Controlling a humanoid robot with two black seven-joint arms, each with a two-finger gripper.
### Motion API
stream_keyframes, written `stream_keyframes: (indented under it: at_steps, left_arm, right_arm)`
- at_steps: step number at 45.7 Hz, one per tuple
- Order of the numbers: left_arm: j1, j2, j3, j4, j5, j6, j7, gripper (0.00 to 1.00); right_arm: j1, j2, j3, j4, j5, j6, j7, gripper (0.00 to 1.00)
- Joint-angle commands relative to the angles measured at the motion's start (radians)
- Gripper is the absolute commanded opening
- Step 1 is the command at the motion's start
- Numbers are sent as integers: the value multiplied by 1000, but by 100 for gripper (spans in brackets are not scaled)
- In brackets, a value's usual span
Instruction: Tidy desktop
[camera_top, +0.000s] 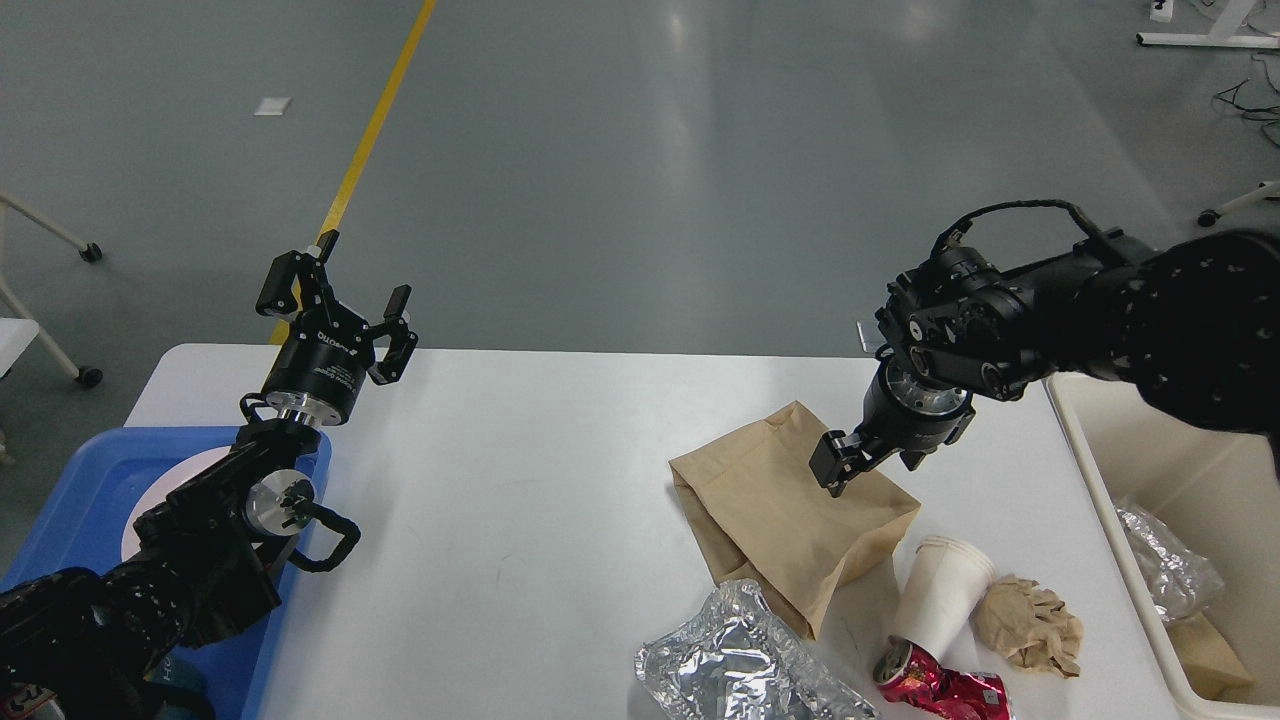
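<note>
Right gripper (868, 462) over brown paper bag (790, 510) at 4 o'clock on desktop (520, 520), finger spacing indiscernible. Left gripper (335, 305) at 10 o'clock, fingers spread, empty.

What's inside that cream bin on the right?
In the cream bin lie a crumpled foil wad and a brown paper piece. The black right arm covers its far end, hiding anything there.

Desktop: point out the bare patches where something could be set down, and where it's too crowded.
The desktop is bare across its middle, between the blue tray on the left and the brown paper bag. A narrow strip also lies free beyond the bag, along the far edge. The near right corner is crowded: foil, paper cup, crushed can and crumpled paper sit packed together.
</note>
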Motion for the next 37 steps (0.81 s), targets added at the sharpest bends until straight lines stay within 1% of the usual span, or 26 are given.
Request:
stream_keyframes:
  at_steps: [1,7,15,29,32,37]
  left_arm:
    - [0,0,0,0,0,0,0,97]
    - [0,0,0,0,0,-2,0,97]
    - [0,0,0,0,0,0,0,97]
    - [0,1,0,0,0,-2,0,97]
    - [0,0,0,0,1,0,0,97]
    - [0,1,0,0,0,0,0,97]
  right_arm:
    - [-13,15,17,-4,-49,-2,-5,91]
    - [-22,16,36,-21,-52,-5,-29,91]
    - [-52,39,36,-81,-70,-12,-29,91]
    - [-84,39,56,-95,-55,-20,-31,91]
    - [-84,41,60,-101,-47,-37,-31,91]
    - [-102,55,70,-104,29,-97,-32,91]
